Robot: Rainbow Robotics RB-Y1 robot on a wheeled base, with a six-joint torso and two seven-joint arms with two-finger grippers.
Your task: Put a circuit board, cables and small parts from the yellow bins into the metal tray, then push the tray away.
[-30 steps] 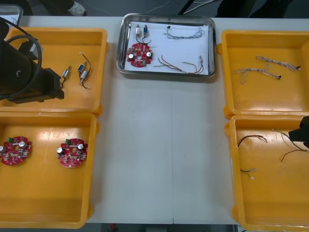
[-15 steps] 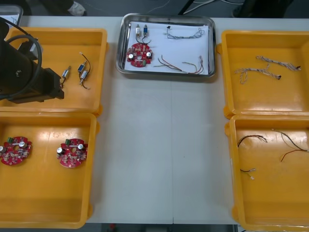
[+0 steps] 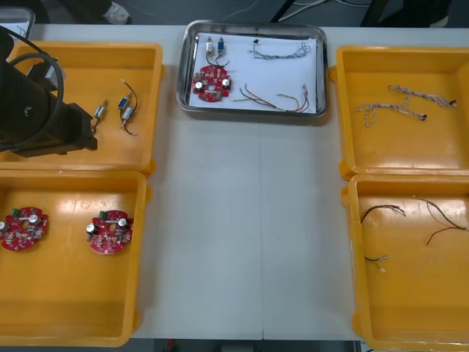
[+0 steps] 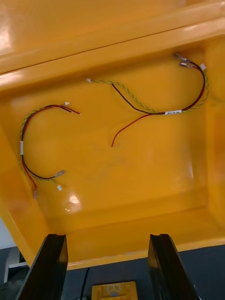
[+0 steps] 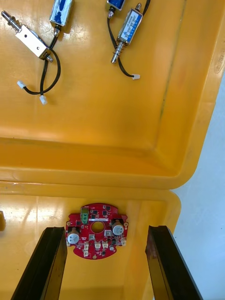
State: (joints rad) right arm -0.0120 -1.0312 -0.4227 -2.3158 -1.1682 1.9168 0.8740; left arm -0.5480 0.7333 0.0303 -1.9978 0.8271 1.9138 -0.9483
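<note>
one metal tray (image 3: pixel 249 28), white inside, sits at the middle of the table's (image 3: pixel 242 242) far edge. in it we log a round red circuit board (image 3: pixel 211 82), two small metal parts (image 3: pixel 215 45), a twisted cable (image 3: pixel 282 51) and a red and yellow cable (image 3: pixel 272 99).

left gripper (image 5: pixel 105 229): fingers wide apart, holding nothing; its arm hangs over the far left bin (image 3: pixel 80 59). spare metal parts (image 5: pixel 126 30) lie in that bin. a spare board (image 5: pixel 93 243) lies flat in the near left bin (image 3: pixel 66 301), seen in the gap between the fingers.

right gripper (image 4: pixel 108 236): fingers likewise apart and empty, at the edge of the near right bin (image 4: pixel 140 187). two loose cables (image 4: pixel 154 110), red and yellow, lie there, apart from each other.

far right bin (image 3: pixel 396 154) holds twisted spares (image 3: pixel 399 103).
</note>
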